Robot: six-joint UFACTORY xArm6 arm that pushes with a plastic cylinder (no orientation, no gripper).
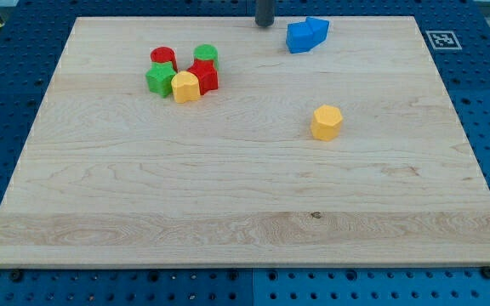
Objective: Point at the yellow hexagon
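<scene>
Yellow hexagon point(326, 121) sits alone on the desk point(228, 212), easy to reach, while my tip point(264, 25) waits far up top; no pincer shows.

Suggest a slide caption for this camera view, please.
My tip rests at the board's top edge beside blue blocks, far from the lone yellow hexagon.

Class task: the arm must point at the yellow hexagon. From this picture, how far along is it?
Nothing looks done yet. My tip sits at the view's top edge, just left of the blue blocks. The lone yellow hexagon lies well below it, towards the view's right. The whole approach remains; the other yellow block sits in the cluster.
</scene>
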